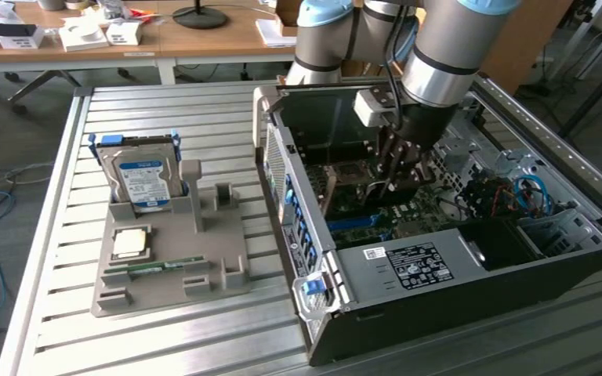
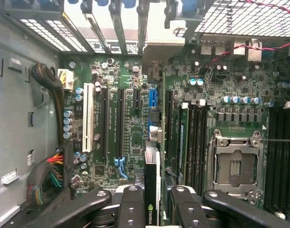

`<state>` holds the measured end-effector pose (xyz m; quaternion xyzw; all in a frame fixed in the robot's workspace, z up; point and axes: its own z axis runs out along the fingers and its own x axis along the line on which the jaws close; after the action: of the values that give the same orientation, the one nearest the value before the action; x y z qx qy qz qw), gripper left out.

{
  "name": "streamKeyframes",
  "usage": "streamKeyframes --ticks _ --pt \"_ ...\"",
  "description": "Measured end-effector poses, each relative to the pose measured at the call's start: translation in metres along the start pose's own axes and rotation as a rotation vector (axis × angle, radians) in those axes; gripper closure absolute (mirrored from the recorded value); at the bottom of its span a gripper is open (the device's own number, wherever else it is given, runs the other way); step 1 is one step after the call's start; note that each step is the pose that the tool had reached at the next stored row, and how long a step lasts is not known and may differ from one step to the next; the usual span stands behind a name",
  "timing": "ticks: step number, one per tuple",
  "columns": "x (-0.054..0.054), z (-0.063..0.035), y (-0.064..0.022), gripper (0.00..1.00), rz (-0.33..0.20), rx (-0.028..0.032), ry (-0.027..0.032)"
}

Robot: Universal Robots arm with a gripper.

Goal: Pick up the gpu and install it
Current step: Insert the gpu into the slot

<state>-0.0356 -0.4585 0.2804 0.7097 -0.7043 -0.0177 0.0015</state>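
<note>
The gpu (image 2: 152, 178) shows edge-on in the wrist view as a slim dark card with a small logo on its edge. It is clamped between the two black fingers (image 2: 130, 204) of my gripper (image 2: 153, 203). The card hangs over the green motherboard (image 2: 121, 118), roughly in line with the long black expansion slots (image 2: 167, 123) beside the blue slot. In the exterior view my gripper (image 1: 395, 174) reaches down into the open computer case (image 1: 416, 262), just above the board.
On the slatted table a grey fixture (image 1: 170, 251) carries a hard drive (image 1: 142, 178), a processor chip (image 1: 131, 243) and a green memory stick (image 1: 154, 267). Inside the case are a processor socket (image 2: 235, 166), cable bundles (image 2: 52, 173) and rear bracket bars (image 2: 117, 28).
</note>
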Motion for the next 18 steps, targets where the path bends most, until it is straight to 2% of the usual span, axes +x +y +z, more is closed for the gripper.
streamKeyframes --ticks 10,13,18 --pt "0.0 0.0004 0.0063 0.74 0.0 0.0008 -0.0003" --pt "0.0 0.0005 0.0104 0.74 0.0 0.004 -0.0002" --pt "0.0 0.0005 0.0123 0.74 0.0 0.0046 -0.0002"
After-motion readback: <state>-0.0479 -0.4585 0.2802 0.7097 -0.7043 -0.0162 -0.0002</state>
